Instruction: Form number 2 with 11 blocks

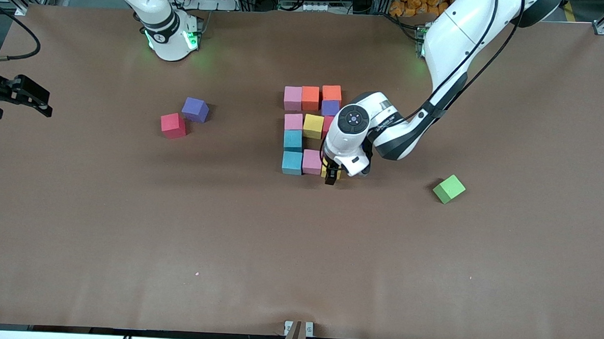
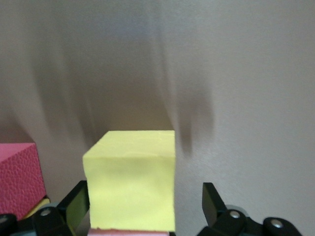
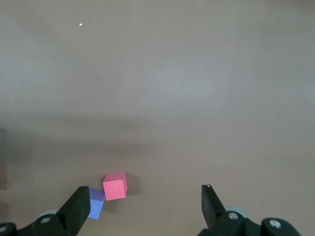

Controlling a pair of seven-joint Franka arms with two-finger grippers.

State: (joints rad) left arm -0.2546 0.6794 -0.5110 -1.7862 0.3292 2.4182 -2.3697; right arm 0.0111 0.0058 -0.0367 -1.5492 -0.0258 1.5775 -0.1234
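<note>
Brown table [image 1: 125, 243] under me. On it: blocks packed in a tight cluster mid-table, pink [image 1: 293, 98], orange [image 1: 310, 98], orange [image 1: 332, 93], purple [image 1: 330, 107], pink [image 1: 293, 122], yellow [image 1: 313, 125], blue [image 1: 293, 140], blue [image 1: 292, 162], pink [image 1: 311, 161], yellow [image 2: 132, 182] at its near corner. Loose toward the right arm's end: crimson cube [image 1: 173, 125] touching purple cube [image 1: 195, 109]. Green cube [image 1: 448, 188] sits alone toward my left arm's end.

Front camera high, facing my bases. My left wrist camera sits close on yellow block [image 2: 130, 179], also in front view [image 1: 324, 171]; right wrist camera farther up.
</note>
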